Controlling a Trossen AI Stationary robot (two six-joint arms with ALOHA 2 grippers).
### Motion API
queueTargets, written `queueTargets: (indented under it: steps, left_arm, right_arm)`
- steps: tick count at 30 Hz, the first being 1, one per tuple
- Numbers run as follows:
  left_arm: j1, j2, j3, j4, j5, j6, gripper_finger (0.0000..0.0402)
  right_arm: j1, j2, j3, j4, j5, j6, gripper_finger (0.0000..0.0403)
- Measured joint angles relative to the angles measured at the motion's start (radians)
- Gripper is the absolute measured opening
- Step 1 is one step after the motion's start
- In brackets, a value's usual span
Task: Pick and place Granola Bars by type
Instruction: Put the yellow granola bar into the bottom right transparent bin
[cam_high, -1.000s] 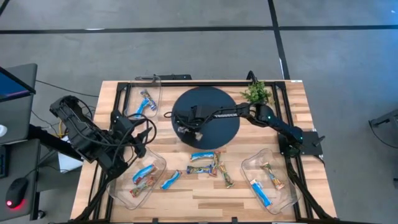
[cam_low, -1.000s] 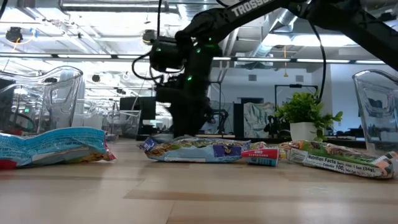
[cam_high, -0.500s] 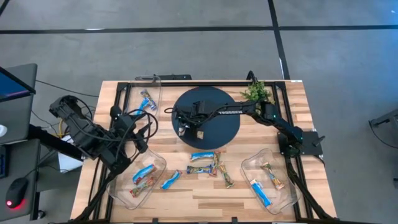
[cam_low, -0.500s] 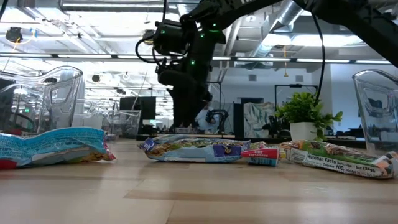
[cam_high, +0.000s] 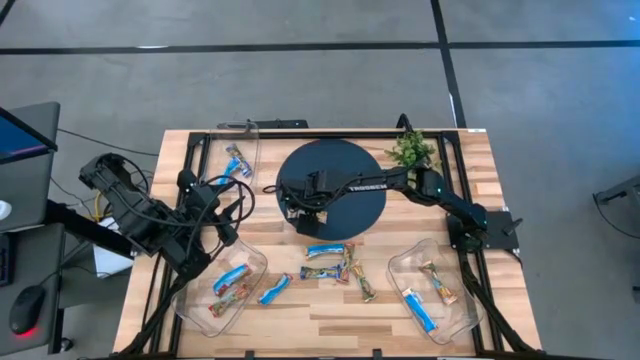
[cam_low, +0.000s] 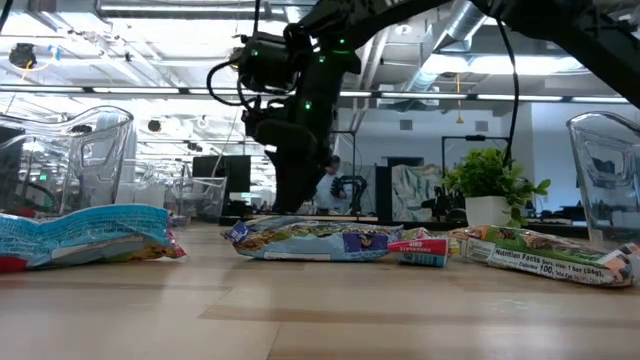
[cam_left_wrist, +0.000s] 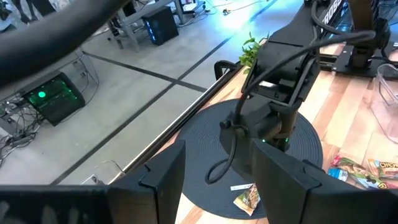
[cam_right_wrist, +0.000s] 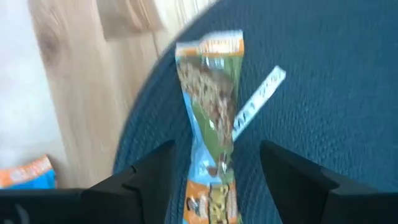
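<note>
Two things lie on the round dark blue mat (cam_high: 335, 185) beneath my right claw (cam_high: 297, 207): a green-and-orange wrapped granola bar (cam_right_wrist: 210, 118) and a thin white stick (cam_right_wrist: 258, 102) that touches its side. My right claw's fingers (cam_right_wrist: 138, 177) stand spread well apart on either side of that bar, above it, gripping nothing. My right arm reaches across the mat from the right edge of the wooden table (cam_high: 330, 315), and a small green potted plant (cam_high: 413, 150) stands at the mat's far right, just beside the arm. My left claw (cam_high: 222, 238) waits at the table's left edge with its fingers (cam_left_wrist: 163, 180) apart and nothing between them; black cables loop around it. Three clear plastic trays sit on the table: the far left tray (cam_high: 232, 160) holds two bars, one blue; the near left tray (cam_high: 222, 290) holds two bars, one blue and one multicoloured; the near right tray (cam_high: 432, 290) holds a blue bar (cam_high: 420, 308) and one tan bar (cam_high: 438, 278). Between the near trays, in front of the mat, a loose cluster of about six bars (cam_high: 330, 265) lies on the bare wood, two bright blue (cam_high: 275, 289) and the rest mixed colours, some touching one another. From table height, three of these wrappers (cam_low: 320, 241) lie flat in a row, with my right arm hanging behind them.
</note>
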Motion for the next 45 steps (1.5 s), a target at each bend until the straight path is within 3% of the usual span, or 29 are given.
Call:
queueTargets:
  steps: [28,34,45]
  left_arm:
    - [0.000,0.000,0.000,0.000,0.000,0.000,0.0174]
    - [0.000,0.000,0.000,0.000,0.000,0.000,0.0174]
    - [0.000,0.000,0.000,0.000,0.000,0.000,0.0174]
  right_arm:
    - [0.000,-0.002,-0.067,0.014,0.019,0.003,0.0220]
    - [0.000,-0.002,-0.069,0.014,0.019,0.002,0.0185]
    - [0.000,-0.002,-0.068,0.015,0.019,0.003,0.0074]
